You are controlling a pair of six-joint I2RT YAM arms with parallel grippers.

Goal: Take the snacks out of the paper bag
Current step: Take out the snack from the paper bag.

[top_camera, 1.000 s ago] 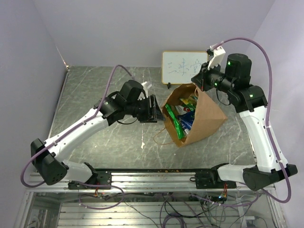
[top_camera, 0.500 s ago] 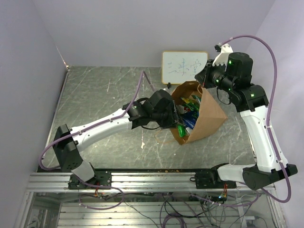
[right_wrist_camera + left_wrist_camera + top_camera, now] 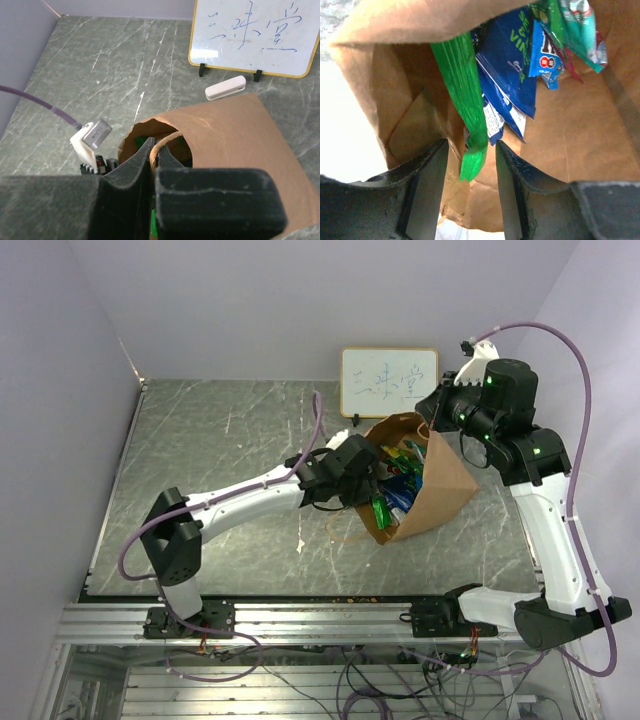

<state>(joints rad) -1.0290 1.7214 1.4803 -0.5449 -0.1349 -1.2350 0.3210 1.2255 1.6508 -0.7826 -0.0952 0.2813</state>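
The brown paper bag (image 3: pixel 440 480) lies tilted on the table with its mouth facing left. The snacks inside it are a green packet (image 3: pixel 462 90), a dark blue bag (image 3: pixel 507 70), a small blue pack (image 3: pixel 545 55) and a teal pack (image 3: pixel 580 25). My left gripper (image 3: pixel 372 492) is open inside the bag's mouth. In the left wrist view the gripper (image 3: pixel 470 150) has the green packet's lower tip between its fingers, not pinched. My right gripper (image 3: pixel 430 420) is shut on the bag's twisted handle (image 3: pixel 170 137) at the top rim, seen between its jaws (image 3: pixel 156 146) in the right wrist view.
A small framed whiteboard (image 3: pixel 388 382) stands behind the bag, with a white eraser (image 3: pixel 226 87) lying in front of it. The bag's other handle (image 3: pixel 340 530) loops onto the table at its near left. Lavender-grey walls close in the left and back of the table.
My left arm has swung right and pushed its open gripper into the bag's mouth. My right gripper has stayed on the handle, lifting the rim slightly.
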